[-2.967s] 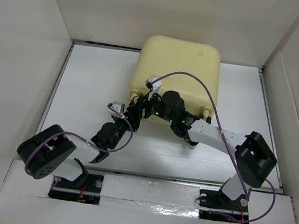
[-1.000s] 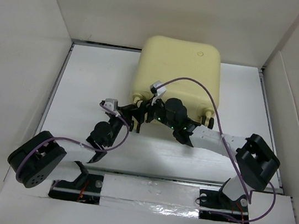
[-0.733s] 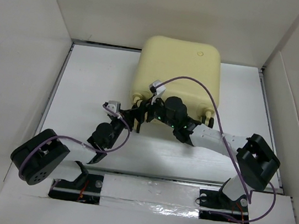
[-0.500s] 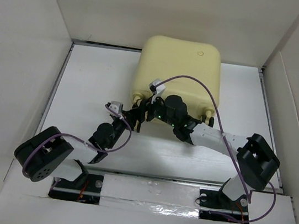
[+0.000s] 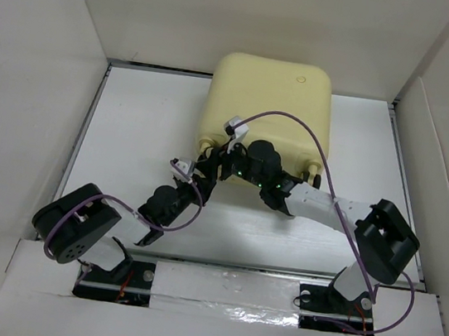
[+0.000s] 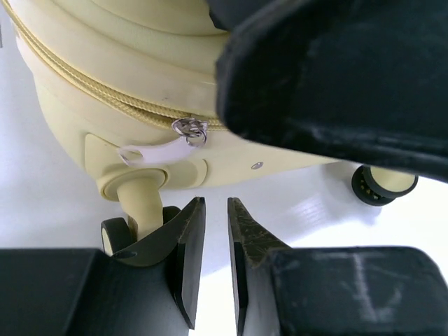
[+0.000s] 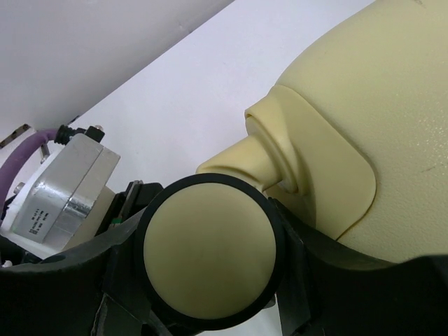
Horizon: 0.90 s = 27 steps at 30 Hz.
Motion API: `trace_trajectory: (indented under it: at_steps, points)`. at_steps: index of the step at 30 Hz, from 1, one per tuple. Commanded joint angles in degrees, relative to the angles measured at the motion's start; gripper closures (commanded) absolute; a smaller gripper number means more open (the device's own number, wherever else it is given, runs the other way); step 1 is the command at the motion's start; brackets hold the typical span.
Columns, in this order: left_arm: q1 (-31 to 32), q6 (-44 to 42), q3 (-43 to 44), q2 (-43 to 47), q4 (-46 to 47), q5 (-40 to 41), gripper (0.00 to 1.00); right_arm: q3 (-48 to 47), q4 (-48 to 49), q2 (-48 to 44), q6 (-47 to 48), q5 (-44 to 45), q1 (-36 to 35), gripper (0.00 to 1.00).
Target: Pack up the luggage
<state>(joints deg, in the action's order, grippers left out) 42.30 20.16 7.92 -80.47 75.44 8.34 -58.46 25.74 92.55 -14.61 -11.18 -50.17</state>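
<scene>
Left gripper (image 6: 215, 204): jaws barely parted, nothing held, zipper pull (image 6: 150, 150) just beyond | right gripper (image 5: 222, 158): clamped on a wheel (image 7: 208, 250) | luggage (image 5: 269, 99): laid shut at far centre of table (image 5: 128, 138), visible zip (image 6: 91, 91) closed | packing judged nearly done; wheel release remaining

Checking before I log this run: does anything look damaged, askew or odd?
Nothing stands out: the pale-yellow hard-shell suitcase lies flat, its zip closed where visible; the right gripper grips one yellow-hubbed wheel.

bright even light, wrist close-ups perhaps slightly soft
</scene>
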Motion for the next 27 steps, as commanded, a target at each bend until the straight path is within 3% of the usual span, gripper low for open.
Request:
trace_trajectory:
  at_steps: [1, 9, 13, 19, 23, 27]
  points:
    - [0.1, 0.1, 0.0, 2.0, 18.5, -0.5, 0.83, -5.5, 13.5, -5.4, -8.7, -7.0, 1.3, 1.0]
    - [0.1, -0.9, 1.1, 4.1, 18.3, 2.7, 0.68, -3.5, 14.5, -5.5, -9.0, -7.5, 0.8, 1.0]
    - [0.1, -1.1, 2.1, 3.9, 19.0, 3.4, 0.66, -4.0, 13.6, -6.1, -8.6, -6.8, 0.8, 1.0]
    - [0.1, -1.4, 3.1, 2.4, 21.6, 4.8, 0.66, -6.0, 7.5, -6.4, -5.1, -2.6, -1.1, 1.0]
    - [0.1, -1.5, 3.8, 2.0, 22.4, 5.1, 0.66, -11.0, -4.9, -6.2, 0.2, 5.0, -2.6, 1.0]
    - [0.1, -1.9, 4.0, 2.0, 22.2, 5.5, 0.67, -12.5, -9.2, -6.2, 2.3, 8.2, -2.6, 1.0]
